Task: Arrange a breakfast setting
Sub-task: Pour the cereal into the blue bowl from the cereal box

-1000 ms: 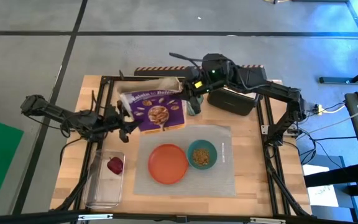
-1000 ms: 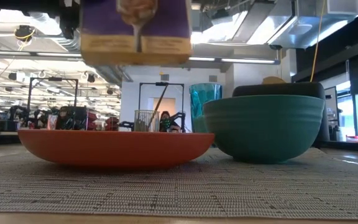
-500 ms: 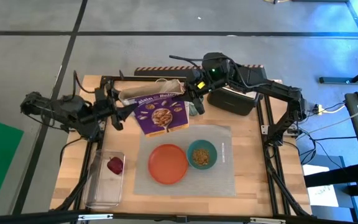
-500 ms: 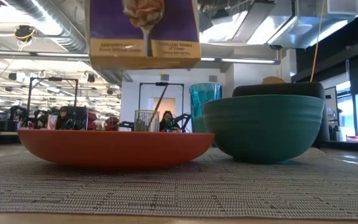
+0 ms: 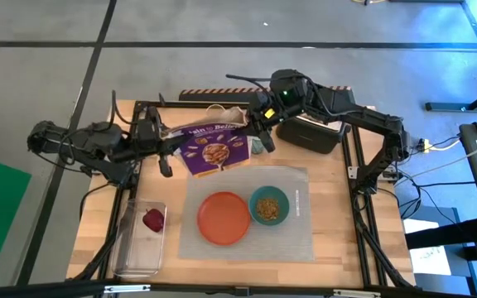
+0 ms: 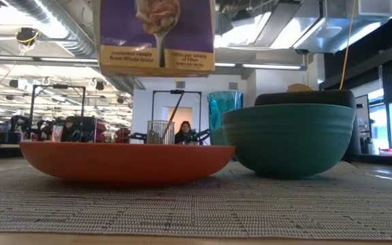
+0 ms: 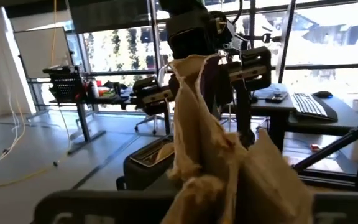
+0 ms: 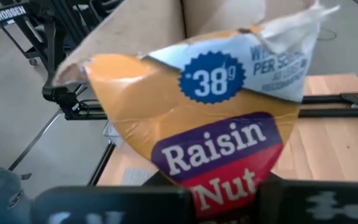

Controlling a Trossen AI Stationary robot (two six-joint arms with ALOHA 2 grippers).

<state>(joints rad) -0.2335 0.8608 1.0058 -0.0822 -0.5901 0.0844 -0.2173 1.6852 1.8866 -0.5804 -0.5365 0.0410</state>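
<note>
The purple cereal box (image 5: pixel 214 149) hangs in the air above the table's far middle, and the low view shows it (image 6: pixel 156 35) well above the plate. My left gripper (image 5: pixel 162 142) is shut on the box's opened left end. My right gripper (image 5: pixel 256 127) is shut on its far right edge. On the grey placemat (image 5: pixel 296 219) sit the round orange plate (image 5: pixel 224 218) and the teal bowl (image 5: pixel 269 205), which holds cereal. The green cup (image 5: pixel 259 146) stands just below my right gripper. The dark red fruit (image 5: pixel 153 219) lies in a clear tray. My left gripper holds the crumpled tan flap (image 7: pixel 211 163) at the box's opened end, coming level from the table's left. The fingers themselves are hidden behind the flap. The box hangs clear of the table. My right gripper holds the box by its printed front near the opened top (image 8: pixel 224 169), coming from the table's far right side. The gripper's own body hides the place of contact. The box's front is dented and creased there, and the box is lifted clear.
The black toaster (image 5: pixel 309 132) stands at the far right, partly under my right arm. The clear tray (image 5: pixel 139 244) lies along the near left edge. A dark frame (image 5: pixel 350 178) runs around the work area. The placemat's right part is bare.
My left gripper has gone from the box's near left corner upward and toward the far edge, up to the box's opened end, and has taken hold of the flap. The box has turned a little, its front now more upright in the low view.
</note>
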